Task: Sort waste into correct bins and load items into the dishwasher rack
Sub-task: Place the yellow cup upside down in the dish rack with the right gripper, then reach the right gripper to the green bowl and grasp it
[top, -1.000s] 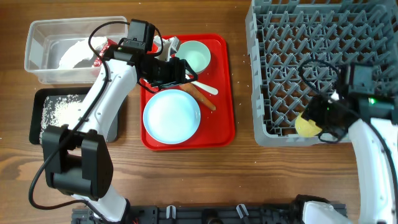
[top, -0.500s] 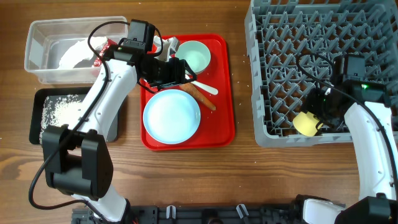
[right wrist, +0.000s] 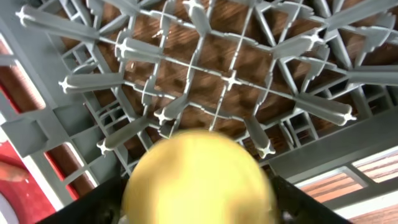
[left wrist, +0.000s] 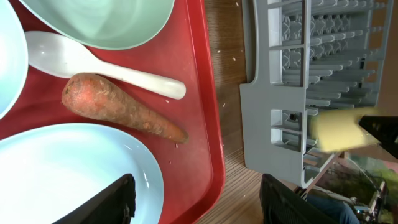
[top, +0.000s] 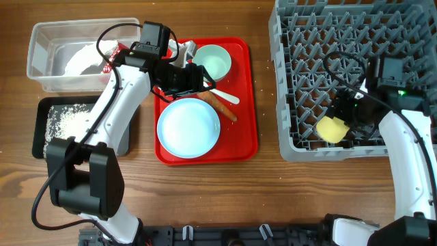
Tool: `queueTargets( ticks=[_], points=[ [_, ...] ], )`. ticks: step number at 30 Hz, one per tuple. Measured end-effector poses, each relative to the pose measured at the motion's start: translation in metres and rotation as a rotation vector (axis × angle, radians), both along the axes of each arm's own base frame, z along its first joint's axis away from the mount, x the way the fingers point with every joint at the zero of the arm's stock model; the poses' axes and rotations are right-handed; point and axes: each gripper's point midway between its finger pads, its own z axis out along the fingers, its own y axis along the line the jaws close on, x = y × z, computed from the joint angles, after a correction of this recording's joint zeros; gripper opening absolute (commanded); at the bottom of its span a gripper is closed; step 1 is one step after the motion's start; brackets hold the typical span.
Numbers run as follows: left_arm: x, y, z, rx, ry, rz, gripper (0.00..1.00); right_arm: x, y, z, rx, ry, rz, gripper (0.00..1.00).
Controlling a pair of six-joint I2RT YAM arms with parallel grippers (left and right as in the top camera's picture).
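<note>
**Left gripper** [left wrist: 196, 198]: fingers stand wide apart with nothing between them. The light blue plate [left wrist: 56, 174] lies below them and reaches under one finger. Just ahead of the fingertips, the orange-brown stick [left wrist: 121, 112] and the white spoon [left wrist: 93, 62] rest on the red tray [left wrist: 202, 93]. The pale green bowl [left wrist: 93, 18] is beyond those.

**Right gripper** [right wrist: 196, 186]: the small yellow cup [top: 332, 128] sits between the fingers and is blurred. Whether the fingers clamp it cannot be told. The pegs of the grey rack [right wrist: 230, 81] lie directly beyond the fingertips, and the cup is inside the rack near its robot-side wall.

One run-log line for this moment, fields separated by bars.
left gripper: open, over red tray | right gripper: around yellow cup, grip unclear | yellow cup: over dishwasher rack
</note>
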Motion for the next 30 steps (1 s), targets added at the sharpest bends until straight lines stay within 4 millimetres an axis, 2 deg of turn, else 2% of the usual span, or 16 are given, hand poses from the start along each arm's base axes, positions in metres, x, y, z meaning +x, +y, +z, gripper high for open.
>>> queueTargets(
  ticks=[11,14,15,19,21,25,28,30],
  points=[
    [-0.004,0.001,-0.002,0.008,0.021,0.001,0.66,0.001,0.008,0.001,0.035,-0.005,0.033,0.76],
    [-0.005,0.003,-0.003,0.019,0.026,0.005,0.66,0.002,0.016,0.013,0.058,-0.036,0.067,0.75],
    [-0.006,0.005,-0.005,0.034,0.032,0.009,0.61,0.002,0.020,0.021,0.063,-0.060,0.084,0.75],
    [-0.013,0.016,-0.018,0.139,0.060,0.027,0.61,0.003,0.056,0.073,0.083,-0.231,0.206,0.75],
    [-0.019,0.019,-0.025,0.210,0.070,0.022,0.60,0.001,0.079,0.083,0.101,-0.268,0.276,0.75],
    [-0.028,0.028,-0.037,0.382,0.086,0.063,0.57,0.006,0.135,0.084,0.162,-0.292,0.404,0.73],
    [-0.022,0.043,-0.040,0.424,0.114,0.177,0.55,0.015,0.177,0.073,0.202,-0.283,0.471,0.68],
    [-0.016,0.058,-0.040,0.430,0.135,0.253,0.53,0.016,0.202,0.055,0.225,-0.234,0.492,0.61]
  ],
)
